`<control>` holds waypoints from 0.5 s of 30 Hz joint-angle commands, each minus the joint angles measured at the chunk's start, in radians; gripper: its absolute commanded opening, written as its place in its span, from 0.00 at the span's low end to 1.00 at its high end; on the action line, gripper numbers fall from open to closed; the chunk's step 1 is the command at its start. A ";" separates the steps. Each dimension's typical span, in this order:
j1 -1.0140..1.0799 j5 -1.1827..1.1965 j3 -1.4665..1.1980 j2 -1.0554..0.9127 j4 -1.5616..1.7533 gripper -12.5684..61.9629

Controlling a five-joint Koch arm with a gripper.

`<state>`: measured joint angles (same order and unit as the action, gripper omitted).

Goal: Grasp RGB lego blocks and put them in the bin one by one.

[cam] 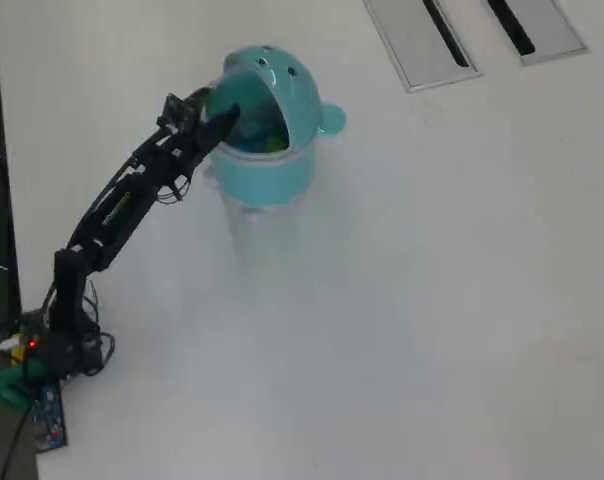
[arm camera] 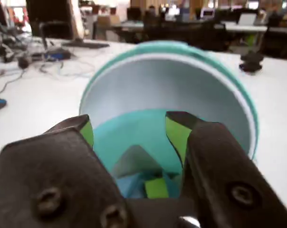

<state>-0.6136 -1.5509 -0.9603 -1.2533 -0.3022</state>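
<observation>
You see a white surface (cam: 402, 300) with loose cables (arm camera: 43, 64); beyond it, dark desks (arm camera: 181, 28) with monitors.

One teal bin (cam: 267, 165) with lid tipped open, one yellow-green block (arm camera: 156, 188) and one blue block (arm camera: 134, 186) visible inside it in the wrist view, one gripper (arm camera: 134, 128), jaws apart.

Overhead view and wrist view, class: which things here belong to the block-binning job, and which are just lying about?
Belong to the job:
- teal bin, lid tipped open
- yellow-green block inside the bin
- pincer, open at the bin's mouth

Just lying about:
- cables on the table
- small dark object
- two grey slotted panels
</observation>
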 commanded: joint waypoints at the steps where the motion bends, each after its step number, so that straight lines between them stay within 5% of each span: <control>1: 0.029 0.003 -0.017 -0.120 0.011 0.54; 15: 0.158 0.202 -0.531 -0.506 0.011 0.54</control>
<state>-0.4694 -1.3790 -1.5278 -1.6889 -0.3037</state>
